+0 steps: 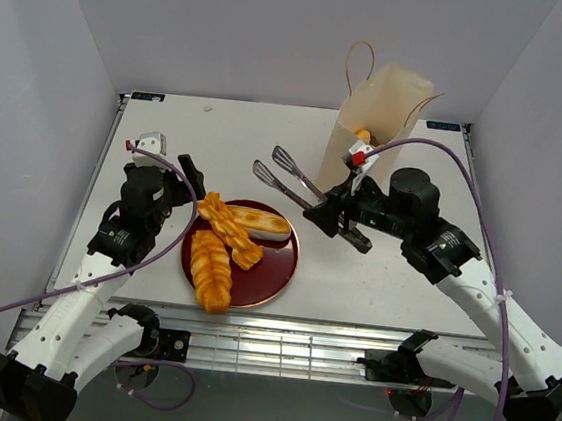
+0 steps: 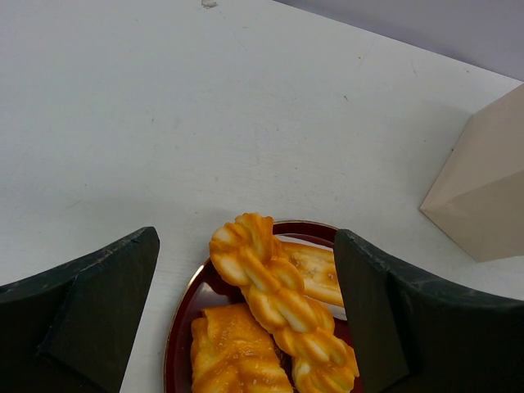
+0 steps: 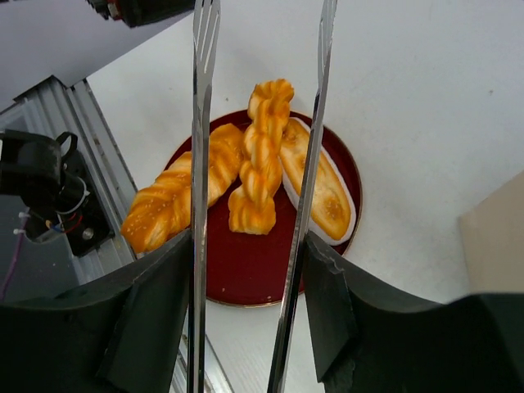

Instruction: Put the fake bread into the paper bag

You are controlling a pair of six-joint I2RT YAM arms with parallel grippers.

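Right gripper (image 1: 336, 216) is clamped on the metal tongs (image 1: 290, 176). In the wrist view both tong arms (image 3: 201, 164) run straight out along the inner faces of its fingers (image 3: 164, 303), so it is holding a tool, not bread. The tong blades are spread, with nothing between them, and point away from the gripper toward the far left. I can't tell how high they sit above the table (image 1: 219, 134). The fake bread is mostly on the dark red plate (image 1: 275, 270), ahead of and below the right gripper on its left side. There are three pieces there. A braided loaf (image 1: 229, 227) lies across the middle, a second golden twist (image 1: 211, 272) sits at the plate's near edge, and a long roll (image 1: 260, 220) with a pale underside lies on the side closest to the tongs. None of them touches the tongs. The left gripper (image 1: 188, 186) is wide open with nothing in it, hanging just off the plate's left rim. In its own camera the braided loaf (image 2: 270, 295) sits between the two fingers (image 2: 115, 278) but farther out, clear of both. The paper bag (image 1: 377, 110) stands upright just behind the right gripper, far from the left one, with its mouth open. One orange piece (image 1: 363, 136) shows inside the opening.
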